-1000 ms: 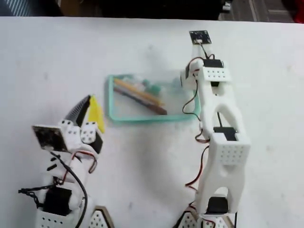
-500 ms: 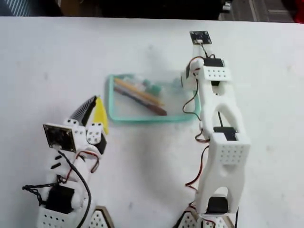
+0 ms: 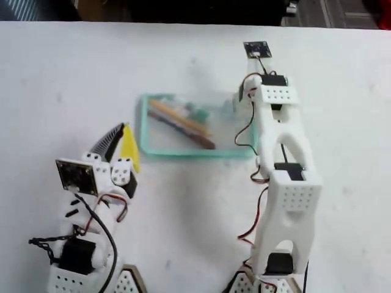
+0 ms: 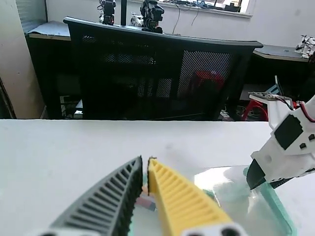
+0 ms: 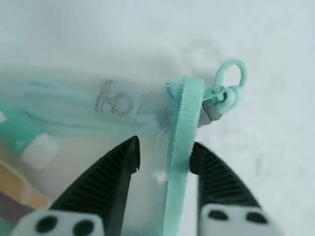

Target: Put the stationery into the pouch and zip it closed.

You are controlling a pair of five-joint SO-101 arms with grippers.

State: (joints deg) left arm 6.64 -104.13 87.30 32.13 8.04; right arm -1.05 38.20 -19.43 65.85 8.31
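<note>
A black mesh chair stands behind the white tabletop. Left jaws are together; right jaws are apart, astride the pouch edge.

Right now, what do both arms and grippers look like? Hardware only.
Both are white printed shells with perforated panels, black servos, red and black cables. The left arm ends in the left gripper: one dark grey ribbed finger, one yellow ribbed finger. The right arm ends in the right gripper: black fingers on white mounts. Each wrist carries a small dark camera board.
</note>
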